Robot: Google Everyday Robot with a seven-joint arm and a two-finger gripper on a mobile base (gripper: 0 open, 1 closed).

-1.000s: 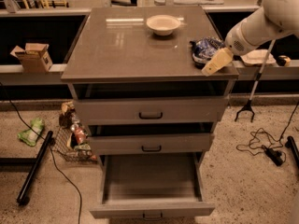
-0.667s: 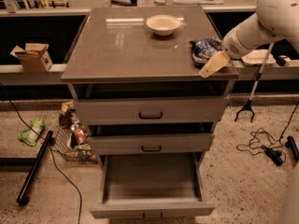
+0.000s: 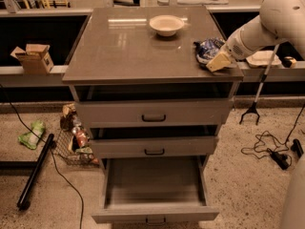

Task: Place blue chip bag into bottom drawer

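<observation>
The blue chip bag [image 3: 208, 48] lies crumpled at the right edge of the grey cabinet top [image 3: 124, 46]. My gripper [image 3: 217, 61] is at the bag's front right side, low over the cabinet top and right against the bag; my white arm reaches in from the upper right. The bottom drawer [image 3: 155, 187] is pulled out wide, and its grey tray holds nothing. The two upper drawers [image 3: 153, 113] are closed.
A white bowl [image 3: 166, 25] stands at the back of the cabinet top. A cardboard box [image 3: 33, 57] sits on the left ledge. On the floor are a green packet [image 3: 30, 134], a wire basket [image 3: 75, 144], a black pole [image 3: 34, 171] and cables [image 3: 271, 151].
My gripper has shifted slightly left toward the blue chip bag. The bag, the bowl and the drawers have not moved.
</observation>
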